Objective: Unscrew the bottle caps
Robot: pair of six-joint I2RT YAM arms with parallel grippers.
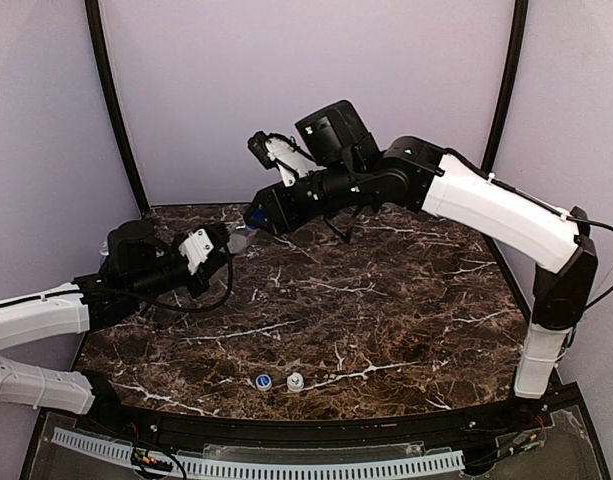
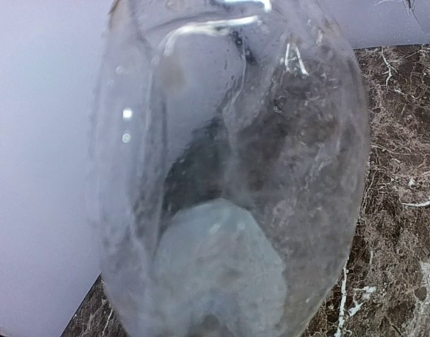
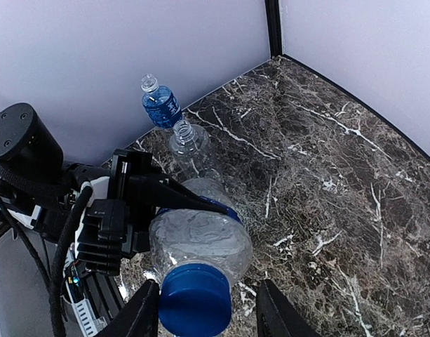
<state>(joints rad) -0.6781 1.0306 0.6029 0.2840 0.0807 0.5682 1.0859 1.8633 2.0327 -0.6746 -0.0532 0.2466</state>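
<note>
Two caps lie loose at lower centre of the top view, close beside each other on the table (image 1: 406,300): the blue-and-white cap (image 1: 263,381) and the white cap (image 1: 295,381). At upper left of the right wrist view, the Pepsi bottle (image 3: 160,105) and the unlabelled bottle (image 3: 190,144) stand uncapped near the back wall.

One cap is left to remove. The blue cap (image 3: 195,300) sits at bottom centre of the right wrist view, on the neck of the banded bottle (image 3: 200,239).

1. Left gripper (image 1: 221,242): clamped on the body of the banded bottle, holding it on its side above the table with the neck towards my other arm.
2. Right gripper (image 3: 209,289): partly open and gripping nothing. Its fingers straddle the blue cap. One finger looks close against the rim, and marble shows between the cap and the other finger.

Hazards I judge from here:

- Off-centre closure. The cap lies nearer one finger, so closing would shove the neck sideways and could pivot the bottle in the left grip.
- Shallow bite. If only the fingertips catch the ribs, the cap will slip when I rotate.
- Bottle spin. The clear wall is smooth and thin, so torque may turn the whole bottle, while a harder clamp may crush it.
- Spill. I cannot tell whether liquid is inside. If it is, the sideways neck would pour once opened.
</note>
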